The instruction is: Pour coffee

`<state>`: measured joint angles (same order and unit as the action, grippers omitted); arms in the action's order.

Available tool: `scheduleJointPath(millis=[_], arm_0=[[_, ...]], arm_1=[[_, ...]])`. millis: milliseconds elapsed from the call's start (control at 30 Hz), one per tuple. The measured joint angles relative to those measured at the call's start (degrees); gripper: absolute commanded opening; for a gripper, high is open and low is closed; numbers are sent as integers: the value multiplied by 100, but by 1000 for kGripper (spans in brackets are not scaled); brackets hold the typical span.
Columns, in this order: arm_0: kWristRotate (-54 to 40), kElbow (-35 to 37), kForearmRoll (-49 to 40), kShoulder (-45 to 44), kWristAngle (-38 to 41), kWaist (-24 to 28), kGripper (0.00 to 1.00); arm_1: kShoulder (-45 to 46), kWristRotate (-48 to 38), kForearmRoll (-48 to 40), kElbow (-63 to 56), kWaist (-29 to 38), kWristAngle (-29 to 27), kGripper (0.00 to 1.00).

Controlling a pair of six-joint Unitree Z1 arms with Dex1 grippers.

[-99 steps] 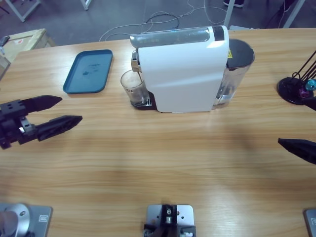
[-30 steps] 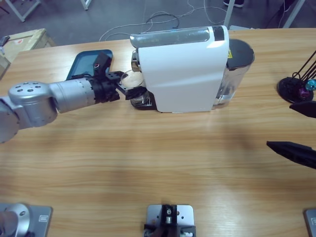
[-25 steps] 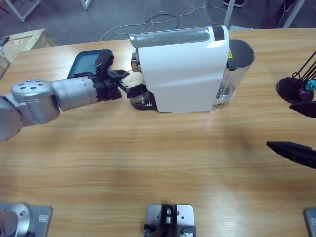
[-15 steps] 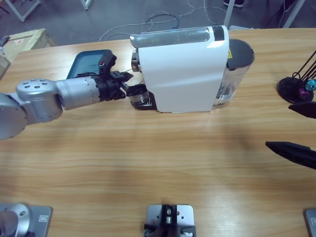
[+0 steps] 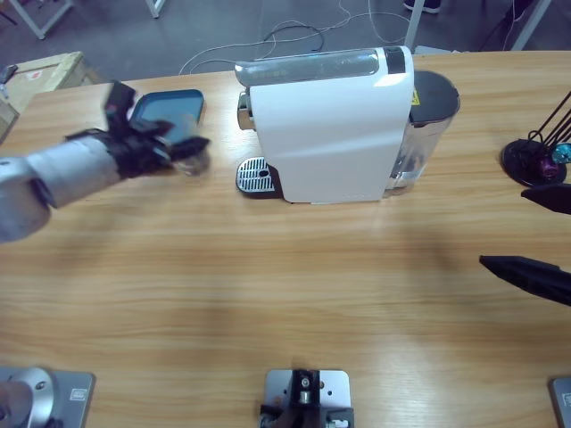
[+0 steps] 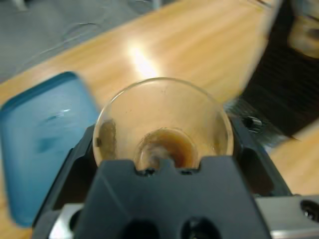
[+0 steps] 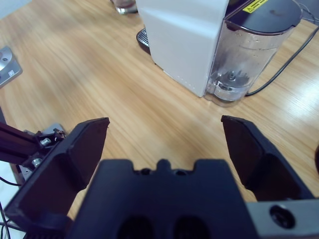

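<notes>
- You can make out a yellow warning sticker (image 7: 257, 5) at the top edge of the right wrist view, on the coffee machine (image 7: 179, 40) beside the lid of its water tank (image 7: 249, 50); its print is too small to read.
- The same sticker (image 5: 414, 96) shows as a yellow sliver in the upper right part of the high view, again unreadable.
- You will find no other text, brand, number or sign legible in any view.
</notes>
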<state>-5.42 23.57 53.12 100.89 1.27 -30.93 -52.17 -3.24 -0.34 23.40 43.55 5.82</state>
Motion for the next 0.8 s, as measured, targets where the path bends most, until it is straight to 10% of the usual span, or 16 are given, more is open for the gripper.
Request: scheduleJointPath(millis=[533,633,800], arm_0=[[143,392,457,1240,-270,1787,601],[143,451,476,1293,-270,1815,965],[143,502,478,1323,-250,1830,991]], arm_1=[[0,0,0,1,0,0,1000],[0,0,0,1,0,0,1000],[0,0,0,1,0,0,1000]])
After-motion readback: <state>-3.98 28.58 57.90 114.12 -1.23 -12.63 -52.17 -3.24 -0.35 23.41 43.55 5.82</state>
